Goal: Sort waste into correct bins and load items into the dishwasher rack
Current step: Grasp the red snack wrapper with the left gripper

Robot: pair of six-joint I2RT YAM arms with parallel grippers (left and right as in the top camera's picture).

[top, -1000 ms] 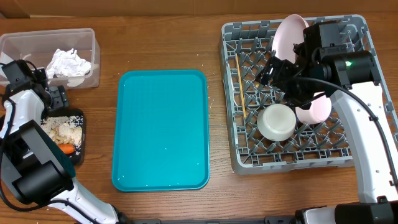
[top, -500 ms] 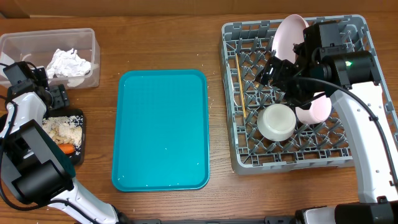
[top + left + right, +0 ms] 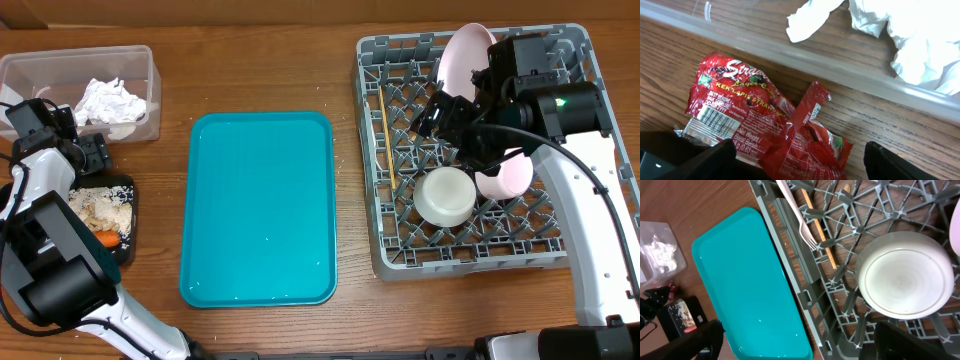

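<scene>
Jaws spread and empty, the left gripper (image 3: 798,159) straddles the red wrapper (image 3: 760,117) lying on the table (image 3: 905,127) just outside the clear tub (image 3: 840,64), likely lined up to grasp and bin it, while the right gripper (image 3: 800,341) hangs released above the rack (image 3: 470,268).

"KEK LAPIS STRAWBERRY" in yellow on the red snack wrapper (image 3: 755,120)

The right arm (image 3: 590,190) hides part of the pink plate (image 3: 462,55) and the pink bowl (image 3: 512,178). Up close, the red wrapper (image 3: 750,115) slips under the left gripper (image 3: 792,152), and the picture's edge cuts off the tissue (image 3: 920,35).
</scene>
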